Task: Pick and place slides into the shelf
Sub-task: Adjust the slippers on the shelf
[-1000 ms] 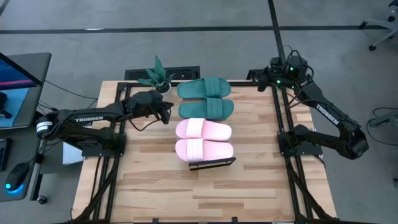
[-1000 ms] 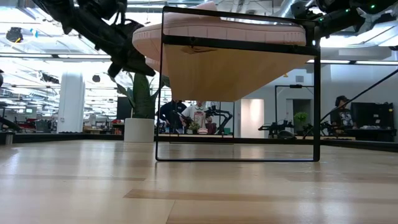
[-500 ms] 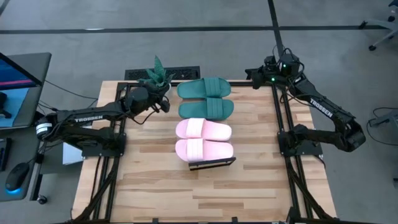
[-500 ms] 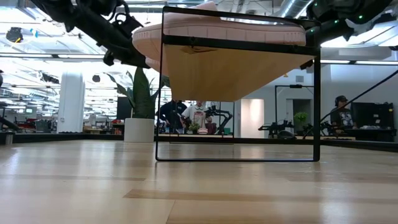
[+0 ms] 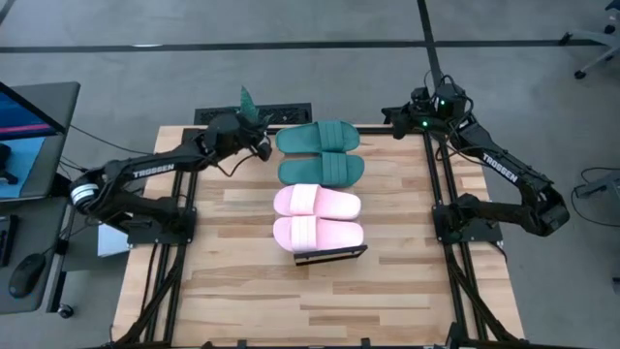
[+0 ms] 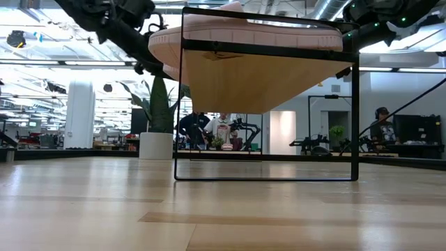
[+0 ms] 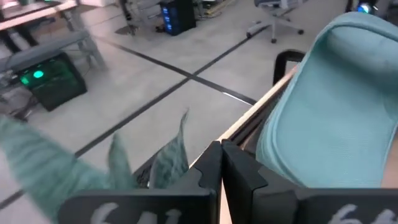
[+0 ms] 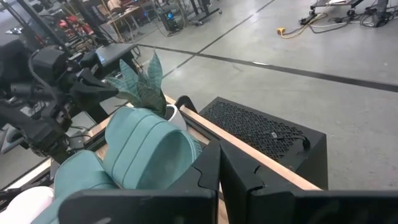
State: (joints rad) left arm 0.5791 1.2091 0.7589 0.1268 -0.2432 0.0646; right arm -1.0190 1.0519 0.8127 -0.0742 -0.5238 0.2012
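Two pale pink slides (image 5: 317, 202) (image 5: 317, 233) lie side by side on the shelf (image 5: 330, 255). In the low view one pink slide (image 6: 244, 38) rests sole-down on the plank top above the dark frame (image 6: 182, 104). Two dark green slides (image 5: 320, 138) (image 5: 323, 171) lie beyond them toward the far edge; whether the shelf is under them I cannot tell. My left gripper (image 5: 263, 147) is shut and hovers left of the green slides, by the plant; the far green slide shows in its wrist view. My right gripper (image 5: 392, 118) is shut above the far right corner, facing the green slides (image 8: 149, 149).
A small potted plant (image 5: 247, 105) with a white pot (image 8: 171, 113) stands at the far edge beside my left gripper. A black vented box (image 8: 267, 130) lies behind the far edge. Bare wood tabletop (image 5: 242, 291) spreads toward the near edge.
My left gripper has drawn back from beside the nearer green slide toward the far edge and now sits next to the plant. My right arm has dipped slightly at the far right corner. The slides have not moved.
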